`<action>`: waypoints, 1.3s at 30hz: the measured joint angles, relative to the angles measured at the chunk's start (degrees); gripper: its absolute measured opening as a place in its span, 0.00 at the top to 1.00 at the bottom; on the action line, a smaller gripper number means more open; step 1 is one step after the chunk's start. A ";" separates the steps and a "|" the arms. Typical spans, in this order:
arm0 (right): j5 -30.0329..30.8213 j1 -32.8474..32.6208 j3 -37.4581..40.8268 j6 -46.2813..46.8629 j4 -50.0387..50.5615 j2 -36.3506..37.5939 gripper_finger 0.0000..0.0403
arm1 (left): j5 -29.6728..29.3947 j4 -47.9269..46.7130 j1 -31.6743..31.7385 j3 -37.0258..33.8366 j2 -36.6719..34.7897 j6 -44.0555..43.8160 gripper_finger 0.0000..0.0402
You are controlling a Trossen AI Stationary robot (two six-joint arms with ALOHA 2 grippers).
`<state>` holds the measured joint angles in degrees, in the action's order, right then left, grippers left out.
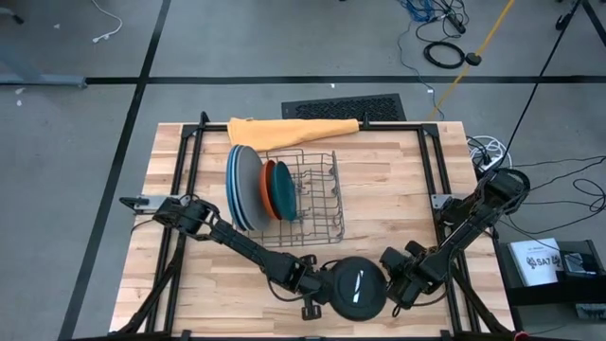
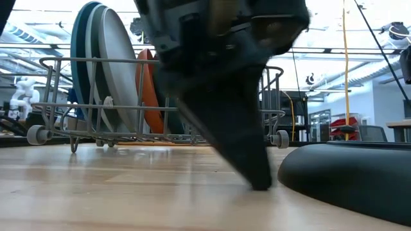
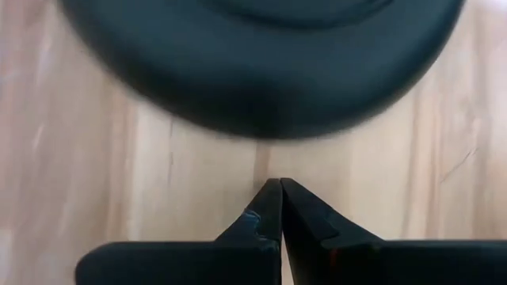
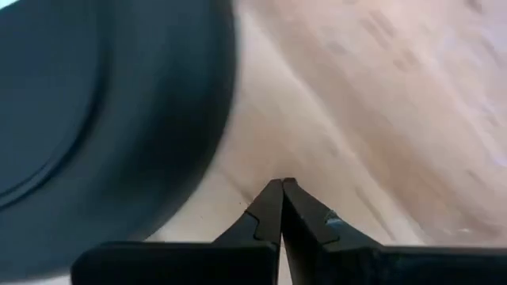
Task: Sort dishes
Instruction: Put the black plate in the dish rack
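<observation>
Black plate (image 1: 358, 287) flat on counter (image 1: 398, 189), in front of rack (image 1: 312, 194). Left tool (image 1: 322, 287) & right tool (image 1: 396, 284), both pinched shut, empty, flank plate w/ tips near its rim, likely to pry it up.

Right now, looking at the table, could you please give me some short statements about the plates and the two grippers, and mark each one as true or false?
1. The black plate stands in the dish rack. False: it lies flat on the table, near the front edge.
2. The left gripper is shut and holds nothing. True.
3. The orange plate stands upright in the rack. True.
4. The right gripper is wide open. False: its fingers are closed together, beside the black plate.
5. The folded orange cloth lies behind the rack. True.
</observation>
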<state>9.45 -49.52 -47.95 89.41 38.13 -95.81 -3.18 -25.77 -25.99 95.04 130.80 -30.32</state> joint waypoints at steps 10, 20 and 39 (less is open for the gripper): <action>-2.86 1.56 -2.96 -9.13 -5.89 -0.35 1.00 | 2.50 8.42 1.37 -0.08 0.96 2.41 0.99; 5.20 1.72 -2.88 -8.51 -2.08 -0.33 1.00 | 1.25 8.49 1.87 1.06 1.22 4.29 0.99; 10.19 1.88 -9.63 -7.92 9.11 -0.14 1.00 | -3.57 7.43 2.53 4.11 0.05 5.81 0.99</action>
<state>19.64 -47.64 -57.58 81.49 47.24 -95.94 -6.76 -18.34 -23.46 99.14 130.85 -24.51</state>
